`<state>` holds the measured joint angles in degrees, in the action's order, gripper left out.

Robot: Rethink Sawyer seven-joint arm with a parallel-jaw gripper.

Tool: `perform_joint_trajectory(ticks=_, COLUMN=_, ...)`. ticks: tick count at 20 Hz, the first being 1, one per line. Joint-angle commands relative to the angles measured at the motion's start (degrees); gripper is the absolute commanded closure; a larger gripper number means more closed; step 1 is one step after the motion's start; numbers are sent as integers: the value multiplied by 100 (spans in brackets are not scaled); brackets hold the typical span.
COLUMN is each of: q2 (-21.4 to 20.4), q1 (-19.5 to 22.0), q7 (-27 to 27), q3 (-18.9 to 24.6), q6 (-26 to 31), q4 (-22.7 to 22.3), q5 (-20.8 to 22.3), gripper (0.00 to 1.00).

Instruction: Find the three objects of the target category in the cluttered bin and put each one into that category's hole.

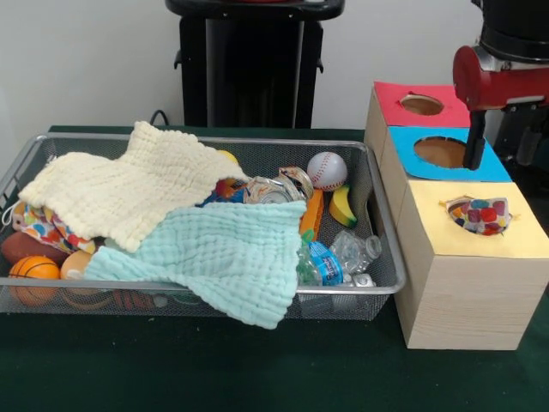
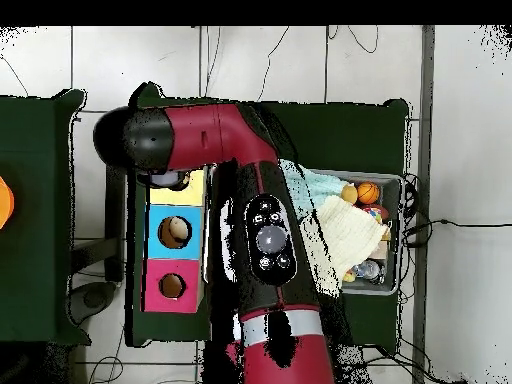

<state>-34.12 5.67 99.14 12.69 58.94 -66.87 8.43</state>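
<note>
The wire mesh bin point(image 1: 377, 215) holds a cream waffle cloth point(image 1: 129, 193) and a mint-green waffle cloth point(image 1: 219, 257) spread over clutter. One dotted fabric piece point(image 1: 34, 225) peeks out at the bin's left edge and another point(image 1: 225, 187) shows between the cloths. A third dotted piece point(image 1: 480, 215) sits in the hole of the yellow-faced box point(image 1: 515, 236), partly sticking out. My gripper point(image 1: 502, 154) hangs open and empty above the yellow-faced box, just in front of the blue one. In the overhead view the arm point(image 2: 265, 240) hides the gripper and most of the yellow face point(image 2: 192, 185).
The blue-faced box point(image 1: 493, 167) and red-faced box point(image 1: 390, 99) stand behind the yellow one. The bin also holds a baseball point(image 1: 327, 169), a banana toy point(image 1: 343, 206), a plastic bottle point(image 1: 343, 256), cans and orange balls point(image 1: 33, 270). The mint cloth drapes over the bin's front rim.
</note>
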Motion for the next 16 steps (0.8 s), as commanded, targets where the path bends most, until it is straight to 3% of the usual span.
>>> perform_joint_trajectory(ticks=1, q2=88, q1=421, q7=71, q3=-24, q6=315, q4=-344, q5=40, gripper=0)
perform_joint_trajectory(ticks=16, q2=119, q1=1241, q7=-911, q3=200, q6=-227, q4=-831, q5=477, gripper=0)
